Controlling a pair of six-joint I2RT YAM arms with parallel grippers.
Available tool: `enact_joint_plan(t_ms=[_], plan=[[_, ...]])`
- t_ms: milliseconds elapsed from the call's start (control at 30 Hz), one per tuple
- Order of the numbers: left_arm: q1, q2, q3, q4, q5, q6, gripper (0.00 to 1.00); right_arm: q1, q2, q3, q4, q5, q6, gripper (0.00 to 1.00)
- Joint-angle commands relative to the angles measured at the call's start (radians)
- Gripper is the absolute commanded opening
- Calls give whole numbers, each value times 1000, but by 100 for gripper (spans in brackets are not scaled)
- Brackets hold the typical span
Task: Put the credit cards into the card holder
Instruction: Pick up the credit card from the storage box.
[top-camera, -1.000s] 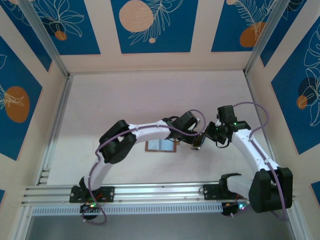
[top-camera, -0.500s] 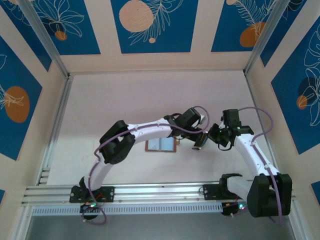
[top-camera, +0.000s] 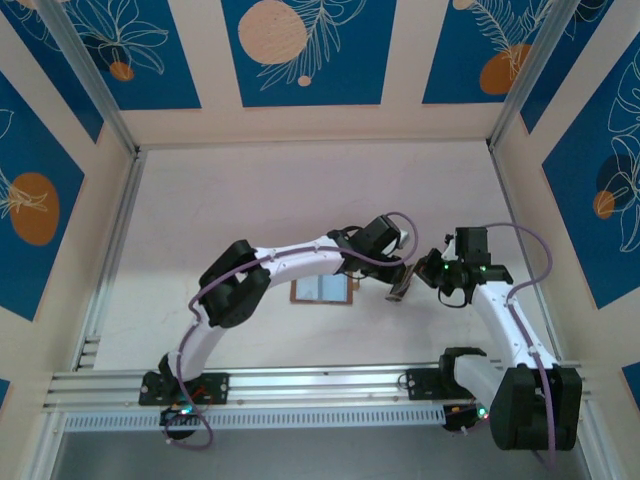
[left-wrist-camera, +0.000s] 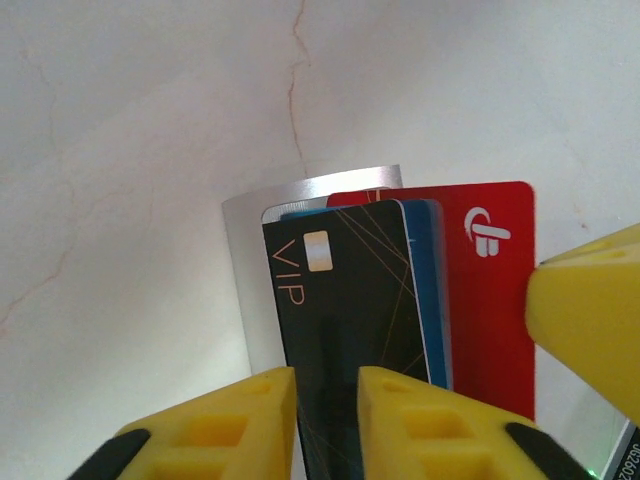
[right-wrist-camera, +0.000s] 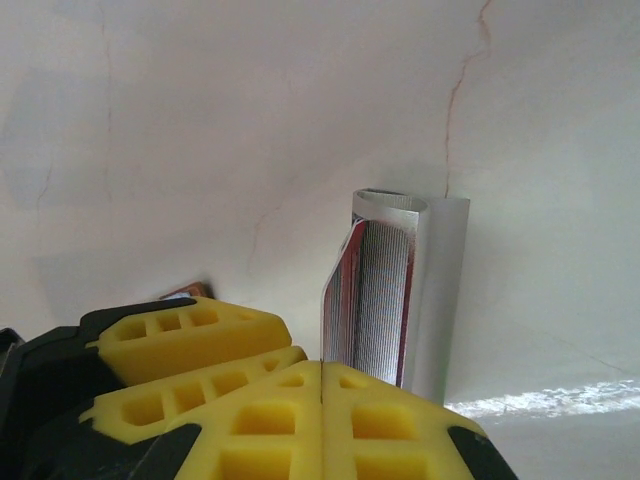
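L gripper (left-wrist-camera: 327, 385), yellow slotted plastic, by glossy rect. cards (left-wrist-camera: 350, 290)

High rear overview of table (top-camera: 250, 200); both wrist views close on credit cards (left-wrist-camera: 340, 300).

A pale marbled tabletop (top-camera: 300, 190) with thin brownish veins lies under even light. Behind and beside the tabletop rise cream walls (top-camera: 400, 115) carrying blue panels (top-camera: 300, 50) with white leaf drawings and orange discs. Aluminium posts (top-camera: 85, 75) stand at the tabletop's far corners, and an aluminium rail (top-camera: 320, 385) runs along its near edge
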Motion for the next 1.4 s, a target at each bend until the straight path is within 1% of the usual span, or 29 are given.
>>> enact_joint_plan(t_ms=[0,67,100,200,300,433,667,833,900,967,1100,1233,1367], plan=[[14,-6,-32,10,33,29,31,-5,24,-1,15,-47,-14,0],[18,-18,-43,17,49,38,37,-4,44,1,17,-40,-16,0],[24,-16,-38,11,68,42,38,-4,55,1,20,-43,-15,0],[37,-19,-53,12,94,45,39,-4,70,-3,40,-60,-11,0],[44,-28,-70,13,114,56,42,-3,64,-7,50,-67,-10,0],[59,-44,-103,49,163,40,45,-4,49,-13,62,-84,-14,0],[72,-81,-134,68,177,32,51,-4,62,-24,88,-102,-14,0],[85,-125,-165,69,139,24,56,-4,59,-25,84,-100,-13,0],[85,-119,-156,57,144,32,55,-4,43,-22,63,-77,-10,0],[85,-108,-147,55,153,34,52,-4,21,-17,31,-42,-5,0],[85,-89,-135,58,164,30,49,-6,-28,-18,3,-37,-3,0],[85,-95,-138,46,141,34,49,-7,-77,-6,-46,2,3,0],[94,-113,-147,28,122,39,50,-7,-87,16,-100,40,11,0]])
